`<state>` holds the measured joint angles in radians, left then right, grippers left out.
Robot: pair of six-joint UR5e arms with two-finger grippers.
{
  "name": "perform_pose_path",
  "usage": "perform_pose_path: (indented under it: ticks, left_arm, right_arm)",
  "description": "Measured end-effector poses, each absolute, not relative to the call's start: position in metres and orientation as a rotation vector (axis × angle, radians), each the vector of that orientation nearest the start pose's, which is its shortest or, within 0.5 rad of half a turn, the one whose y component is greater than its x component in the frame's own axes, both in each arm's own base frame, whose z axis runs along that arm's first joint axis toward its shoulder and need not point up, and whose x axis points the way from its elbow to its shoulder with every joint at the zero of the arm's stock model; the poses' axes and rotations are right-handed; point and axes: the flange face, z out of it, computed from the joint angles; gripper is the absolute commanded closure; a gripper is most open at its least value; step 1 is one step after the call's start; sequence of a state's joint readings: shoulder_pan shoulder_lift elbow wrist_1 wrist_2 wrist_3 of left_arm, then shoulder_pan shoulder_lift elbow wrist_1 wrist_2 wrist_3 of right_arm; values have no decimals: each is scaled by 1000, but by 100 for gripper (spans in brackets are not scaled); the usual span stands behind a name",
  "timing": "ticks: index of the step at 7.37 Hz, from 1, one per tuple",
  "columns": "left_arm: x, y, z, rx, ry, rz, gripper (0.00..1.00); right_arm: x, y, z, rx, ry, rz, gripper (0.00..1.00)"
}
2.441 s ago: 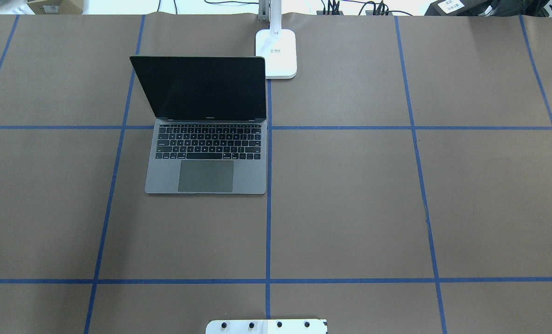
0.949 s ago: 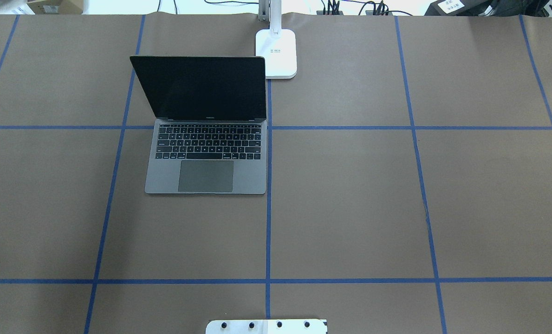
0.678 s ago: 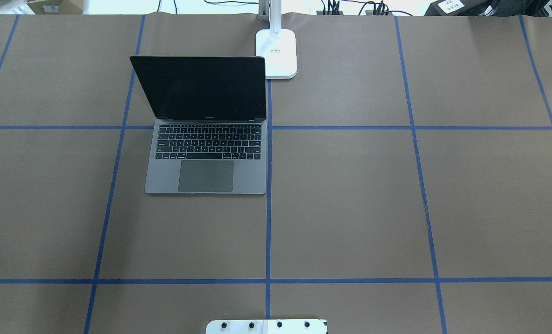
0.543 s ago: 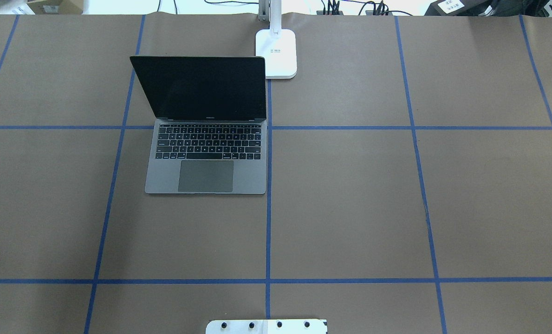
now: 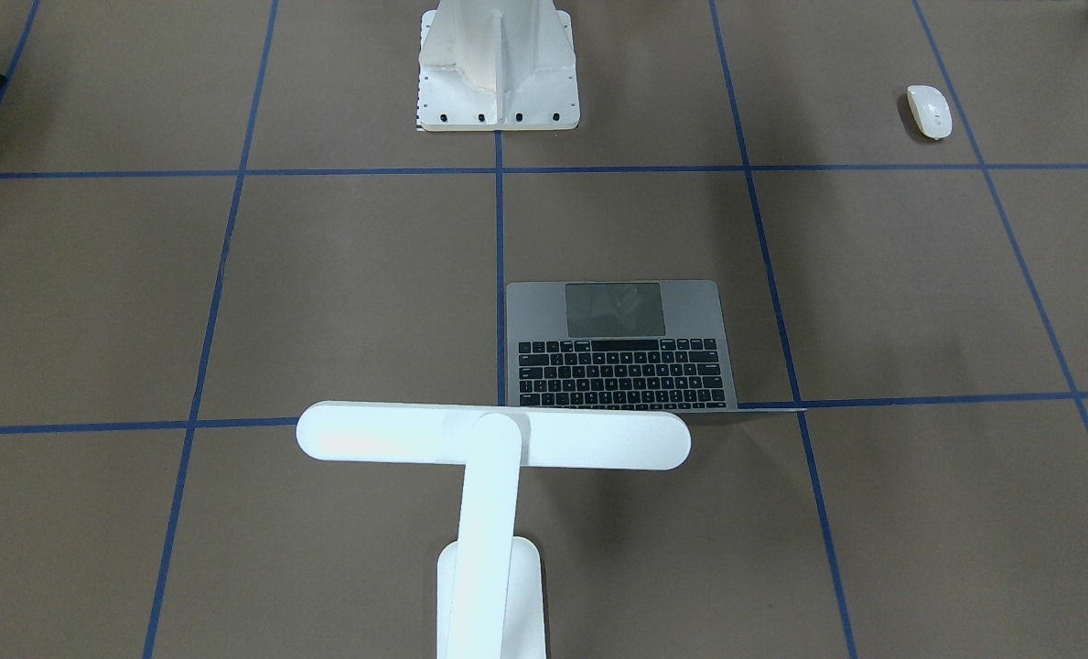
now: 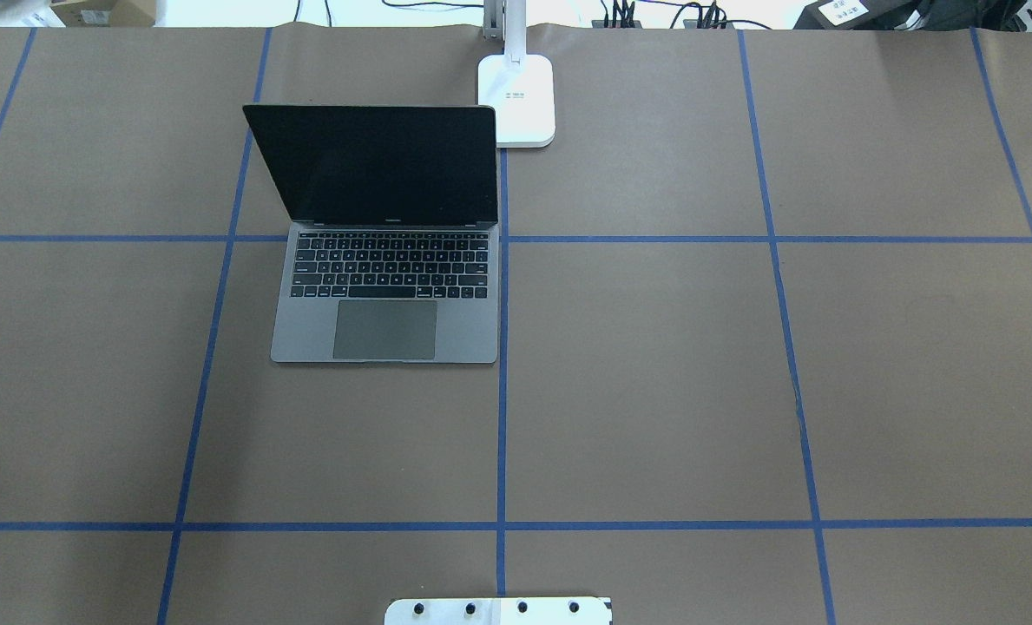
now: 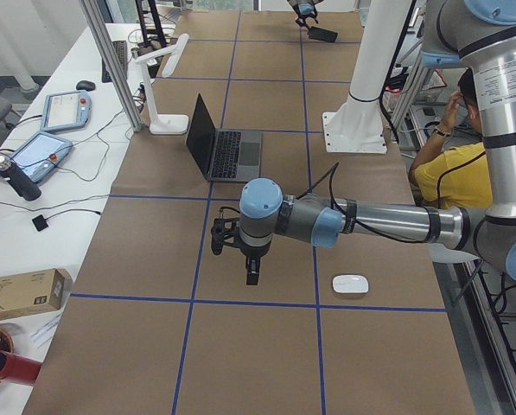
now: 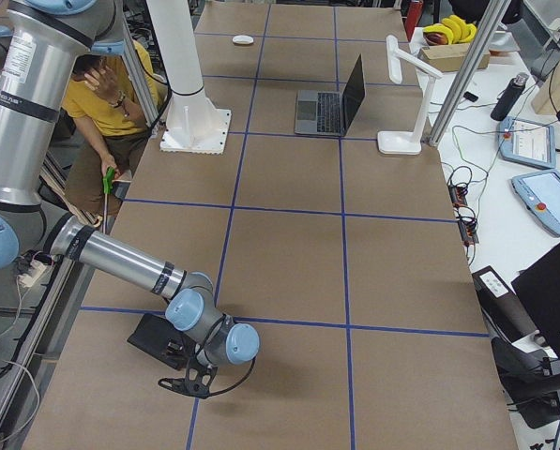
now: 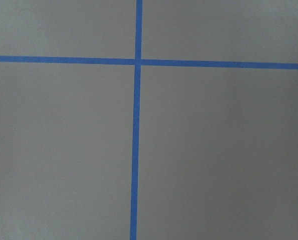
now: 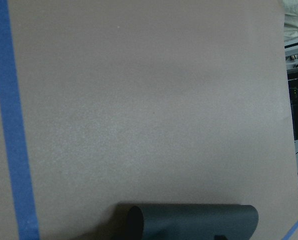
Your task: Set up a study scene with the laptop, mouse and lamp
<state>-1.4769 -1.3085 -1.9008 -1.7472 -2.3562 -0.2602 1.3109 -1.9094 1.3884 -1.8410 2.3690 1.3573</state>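
Lying outside overhead view: mouse [image 5: 929,111]

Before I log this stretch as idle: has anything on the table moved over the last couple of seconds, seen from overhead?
Nothing visibly changed in the overhead view. The laptop sits open in the same spot, and the lamp base stands beyond its far right corner as before.
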Motion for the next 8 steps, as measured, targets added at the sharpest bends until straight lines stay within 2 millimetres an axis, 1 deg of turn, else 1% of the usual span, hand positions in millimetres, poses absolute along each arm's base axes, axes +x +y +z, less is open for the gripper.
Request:
perform_pose_path:
  ticks: [2, 6, 8]
  left_arm:
    - [-26, -399, 590, 92, 810, -61, 0]
    - [-26, -400, 589, 93, 810, -61, 0]
    - [-26, -400, 589, 94, 810, -60, 0]
  right_arm:
    - [5, -223, 884, -1168, 43, 1308, 33]
    - [6, -222, 883, -1189, 72, 1316, 33]
    - [14, -219, 884, -1221, 88, 1355, 33]
